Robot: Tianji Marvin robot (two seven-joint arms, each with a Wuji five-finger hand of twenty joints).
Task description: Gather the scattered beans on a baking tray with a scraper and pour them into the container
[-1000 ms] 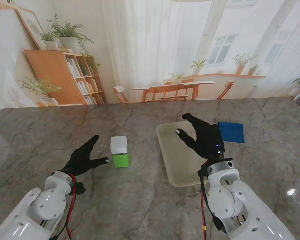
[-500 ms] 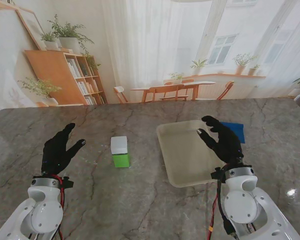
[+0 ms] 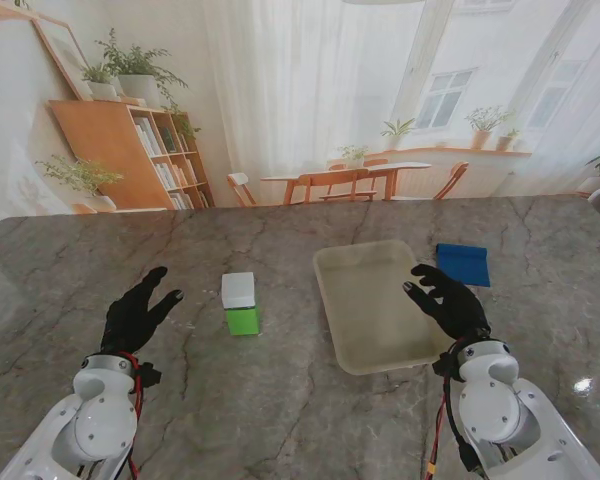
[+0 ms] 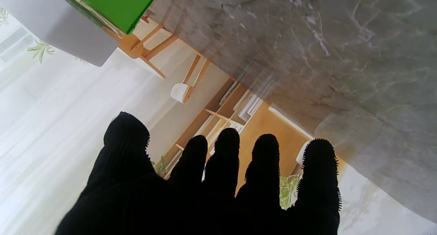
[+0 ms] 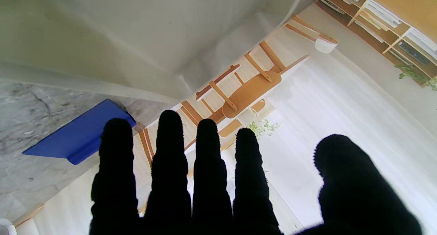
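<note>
Marble-patterned grey stone is what you have under everything: the table [image 3: 280, 400] fills the stand view from edge to edge. On its right half sits the cream baking tray [image 3: 365, 290], a shallow rectangle with rounded corners; you cannot make out any beans on it at this size. Just beyond the tray's far right corner lies the blue scraper [image 3: 463, 264], flat on the stone and beside the tray. In the right wrist view the scraper [image 5: 82, 132] shows near the little finger, with the tray [image 5: 143, 40] filling only the upper left of the frame.

Your right hand [image 3: 448, 300] hovers over the tray's near right edge, fingers spread and grasping nothing. Your left hand [image 3: 135, 315] is well to the left over bare stone, also released with fingers [image 4: 225, 149] apart, touching nothing.

Between the two hands, left of the tray, stands the container [image 3: 241, 303], a small box with a white far part and a green near part, apart from both hands.
</note>
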